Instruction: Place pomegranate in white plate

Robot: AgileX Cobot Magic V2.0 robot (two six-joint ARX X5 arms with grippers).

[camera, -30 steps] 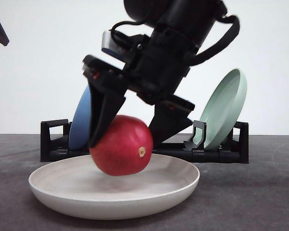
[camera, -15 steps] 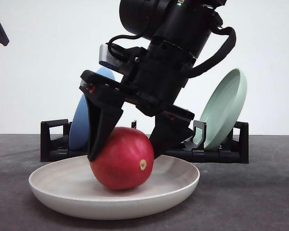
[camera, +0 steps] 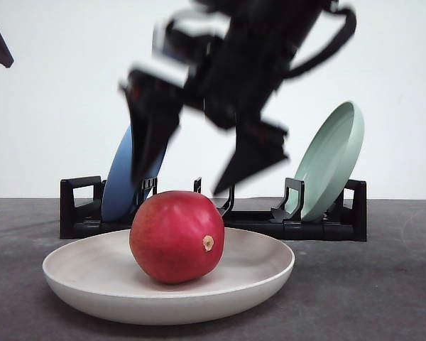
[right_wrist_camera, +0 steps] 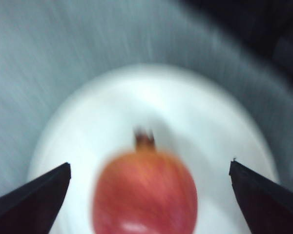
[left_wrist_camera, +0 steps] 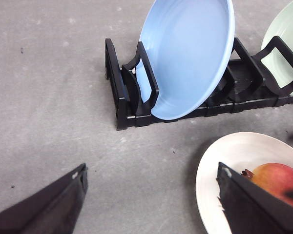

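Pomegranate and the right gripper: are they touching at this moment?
Apart. In the front view the right gripper hangs open above the pomegranate, background showing between its fingers and the fruit, which rests in the white plate.

Glowing deep red with a small tan nub — the pomegranate point(camera: 175, 236). Sitting matte off-white, the white plate point(camera: 78, 284). Standing pale blue, the blue plate point(left_wrist_camera: 188, 53); showing pale green, the green plate point(camera: 331, 160) — both leaning in a black rack point(camera: 325, 226) on speckled grey table point(left_wrist_camera: 49, 122).
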